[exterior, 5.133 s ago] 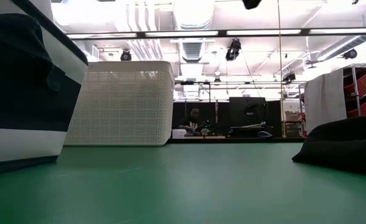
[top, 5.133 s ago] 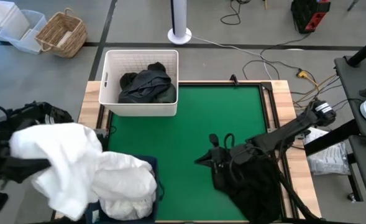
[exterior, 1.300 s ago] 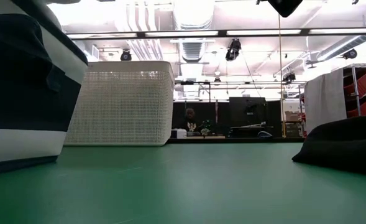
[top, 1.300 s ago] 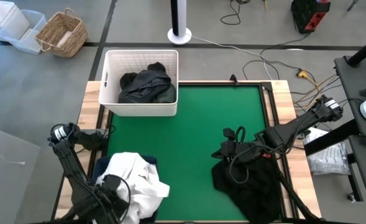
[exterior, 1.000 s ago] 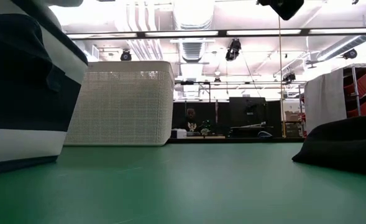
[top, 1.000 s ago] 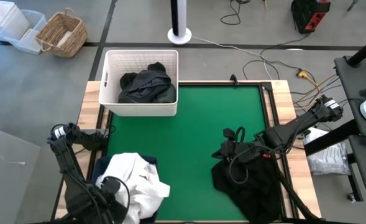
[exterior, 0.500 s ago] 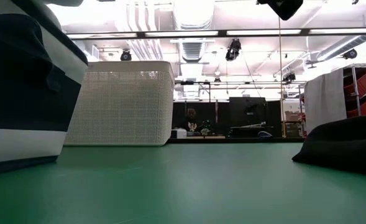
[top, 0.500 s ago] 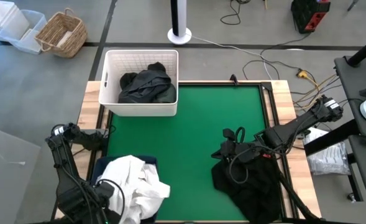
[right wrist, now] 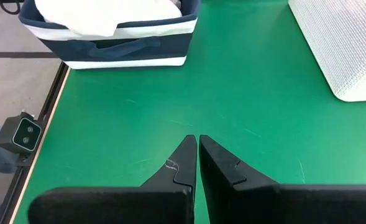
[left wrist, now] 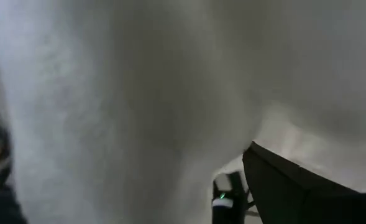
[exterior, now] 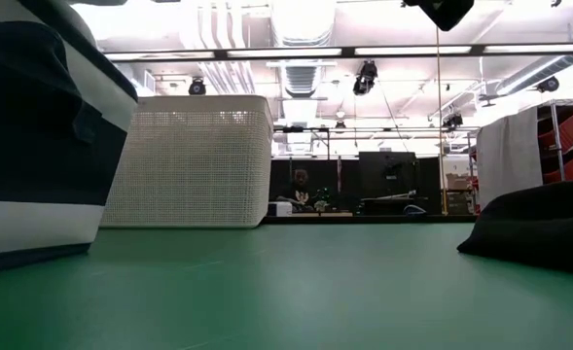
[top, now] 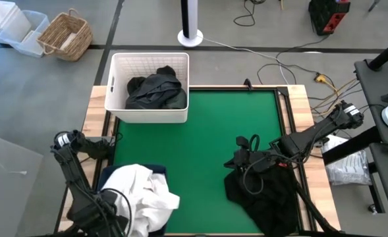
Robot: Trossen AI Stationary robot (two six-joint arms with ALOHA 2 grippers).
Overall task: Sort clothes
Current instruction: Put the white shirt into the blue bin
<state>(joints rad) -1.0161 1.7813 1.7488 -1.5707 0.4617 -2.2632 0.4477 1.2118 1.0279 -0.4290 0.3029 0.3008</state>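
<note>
White clothes (top: 144,191) lie heaped in the navy bin (top: 155,168) at the near left. My left gripper (top: 114,205) is at the heap's near-left side, and white cloth (left wrist: 139,93) fills its wrist view. A pile of black clothes (top: 259,191) rests on the green mat at the near right. My right gripper (top: 238,158) hangs shut above the pile's far-left edge, high over the mat (right wrist: 198,155), with nothing between its fingers. Dark clothes (top: 155,89) lie in the white lattice basket (top: 118,108) at the far left.
The middle of the green mat (top: 200,138) lies bare between basket, bin and black pile. A wooden frame (top: 298,112) borders the mat. Cables and a wicker basket (top: 65,36) lie on the floor beyond the table.
My left arm has swayed slightly toward the table's left edge and back beside the bin. The white heap has stayed in the bin.
</note>
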